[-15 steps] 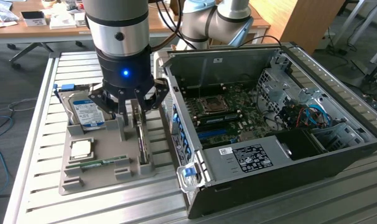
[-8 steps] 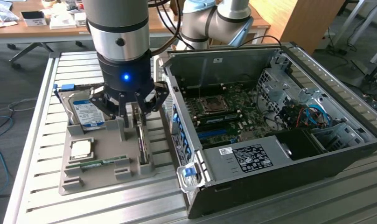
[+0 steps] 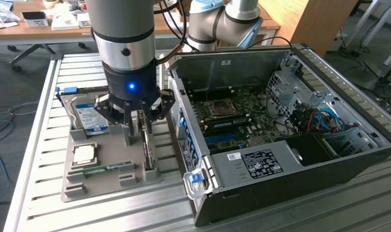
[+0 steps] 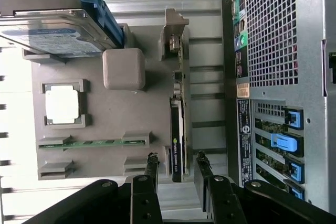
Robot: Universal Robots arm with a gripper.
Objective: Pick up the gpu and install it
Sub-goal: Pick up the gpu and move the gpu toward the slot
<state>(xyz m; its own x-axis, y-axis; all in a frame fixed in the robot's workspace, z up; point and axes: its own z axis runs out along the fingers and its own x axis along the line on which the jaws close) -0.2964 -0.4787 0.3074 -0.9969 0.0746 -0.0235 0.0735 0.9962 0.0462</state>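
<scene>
Hanging over the grey tray, the gripper has its jaws spread partway and holds nothing. In the wrist view one finger sits to each side of the gpu, with a clear gap between each finger and the card. The card's thin top edge runs straight between them. I cannot tell whether the fingertips have reached down to the level of the card or sit just above it.

The gpu stands upright on its long edge in a slot of the tray, on the side nearest the open computer case. Its long axis runs parallel to the case's rear panel; in the exterior view it runs from the far side toward the camera. Its silver metal bracket is at the end toward the hard drive, and the other end sticks out clear of the jaws.

Seen edge-on, the card is a narrow dark strip with a green board edge. A black section near the jaws carries a small green label with pale lettering too small to read.

On the tray beside it lie a square processor and a thin green memory stick. The tray and the case rest on a slatted metal tabletop.
</scene>
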